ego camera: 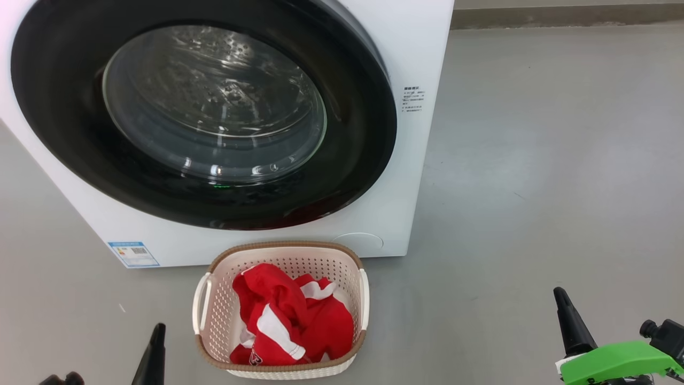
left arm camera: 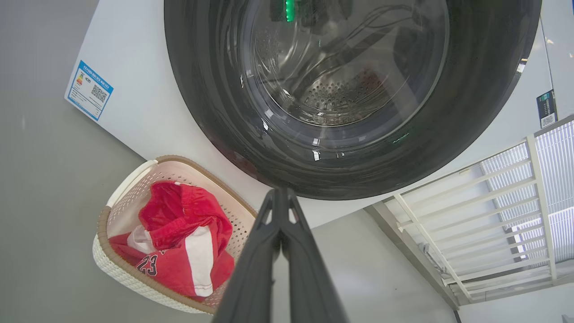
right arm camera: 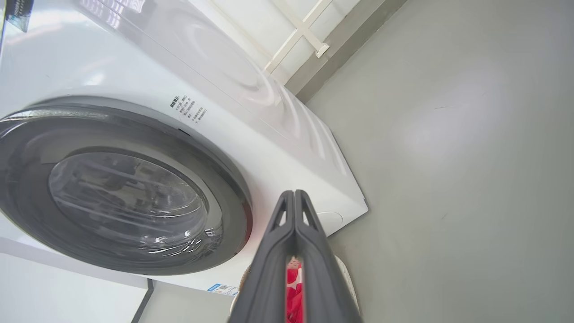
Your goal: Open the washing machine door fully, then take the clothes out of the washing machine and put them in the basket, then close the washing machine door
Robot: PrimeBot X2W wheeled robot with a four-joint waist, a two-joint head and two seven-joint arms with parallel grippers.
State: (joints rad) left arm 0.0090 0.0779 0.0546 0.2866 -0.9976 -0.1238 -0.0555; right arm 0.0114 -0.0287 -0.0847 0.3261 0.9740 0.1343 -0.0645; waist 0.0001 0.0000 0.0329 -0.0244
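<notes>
We stand on a smooth, pale grey floor [ego camera: 534, 160] that carries a few faint scuffs and a soft, wide sheen [right arm camera: 444, 130] of reflected light. At its far edge we see a darker grey skirting strip [ego camera: 561, 16] running along the foot of a light wall [ego camera: 566, 3]. In the left wrist view we make out a white frame of thin crossing bars [left arm camera: 540, 202], with bright ribbed panels [left arm camera: 556, 152] glowing behind it.

We count one washing machine [ego camera: 395, 214] with one round door [ego camera: 203, 123], one basket [ego camera: 283, 246] near it, one red heap of clothes [ego camera: 291, 321] we cannot separate, and two grippers, left [ego camera: 158, 330] and right [ego camera: 560, 297].
</notes>
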